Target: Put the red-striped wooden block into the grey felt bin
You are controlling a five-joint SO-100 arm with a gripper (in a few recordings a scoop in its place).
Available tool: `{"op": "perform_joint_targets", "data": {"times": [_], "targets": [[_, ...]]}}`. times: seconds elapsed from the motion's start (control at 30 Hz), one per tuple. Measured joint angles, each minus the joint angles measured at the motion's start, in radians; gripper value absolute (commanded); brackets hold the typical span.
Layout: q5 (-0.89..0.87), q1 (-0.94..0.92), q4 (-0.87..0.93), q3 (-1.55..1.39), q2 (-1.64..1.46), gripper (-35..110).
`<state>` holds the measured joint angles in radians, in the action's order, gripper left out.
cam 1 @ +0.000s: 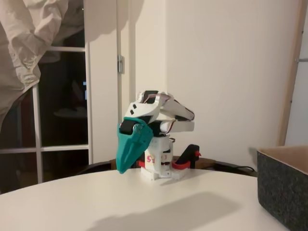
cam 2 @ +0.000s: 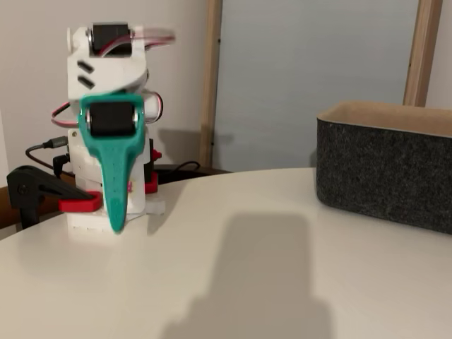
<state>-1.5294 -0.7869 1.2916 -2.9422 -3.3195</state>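
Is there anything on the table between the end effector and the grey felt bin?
Nothing visible: the white table lies bare between the folded arm's teal end effector and the grey felt bin in both fixed views.

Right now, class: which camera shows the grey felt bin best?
The fixed view with the grey felt bin at right: front wall and tan inner rim are visible. The other fixed view catches just a corner at its right edge.

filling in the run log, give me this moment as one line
arm: folded at its base | gripper: teal, tip down near table, looks shut, holding nothing | grey felt bin: upright at right, apart from arm
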Motion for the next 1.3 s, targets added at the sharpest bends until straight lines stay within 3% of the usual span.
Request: {"op": "perform_joint_targets", "data": {"times": [1.3], "targets": [[-0.003,0.029,-0.064,-0.149,-0.028,0]]}}
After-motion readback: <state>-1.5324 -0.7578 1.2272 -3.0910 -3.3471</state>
